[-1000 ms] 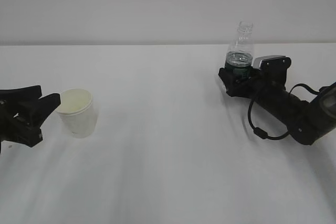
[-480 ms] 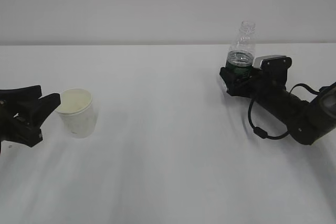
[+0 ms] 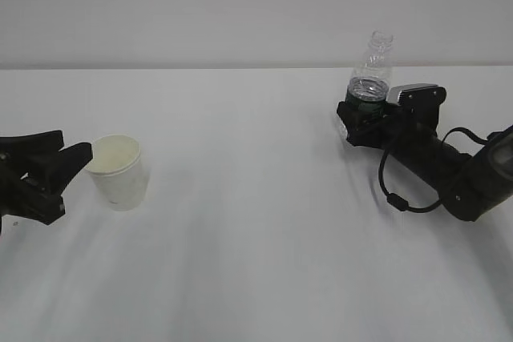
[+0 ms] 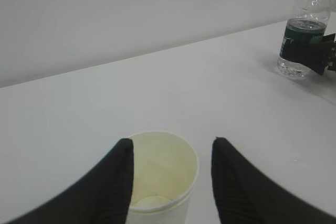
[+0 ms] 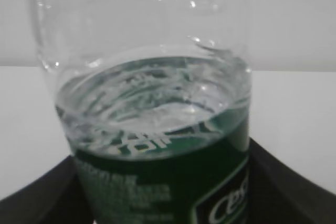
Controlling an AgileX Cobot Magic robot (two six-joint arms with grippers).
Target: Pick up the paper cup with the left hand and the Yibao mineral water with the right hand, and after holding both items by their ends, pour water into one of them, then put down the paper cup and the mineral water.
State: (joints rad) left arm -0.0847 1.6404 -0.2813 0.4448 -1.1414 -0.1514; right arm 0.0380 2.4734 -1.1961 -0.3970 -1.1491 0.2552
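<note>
The paper cup (image 3: 120,174) stands upright and white on the table at the left, its cream inside showing in the left wrist view (image 4: 163,171). My left gripper (image 3: 74,146) is open and level with the cup's rim. Its left finger (image 4: 113,182) overlaps the cup's left rim, while a gap separates the right finger from the cup. The Yibao mineral water (image 3: 370,70), clear with a dark green label and no cap, leans slightly right at the back right. My right gripper (image 3: 365,122) is shut on its label band, and the bottle (image 5: 157,103) fills the right wrist view.
The white table (image 3: 256,222) runs back to a plain pale wall. A black cable (image 3: 397,194) loops below the right arm. The bottle and the right gripper's finger (image 4: 317,56) also show at the far right of the left wrist view.
The right gripper has closed in on the bottle, and the bottle's top has shifted a little to the right and up. The left gripper and the cup have not moved.
</note>
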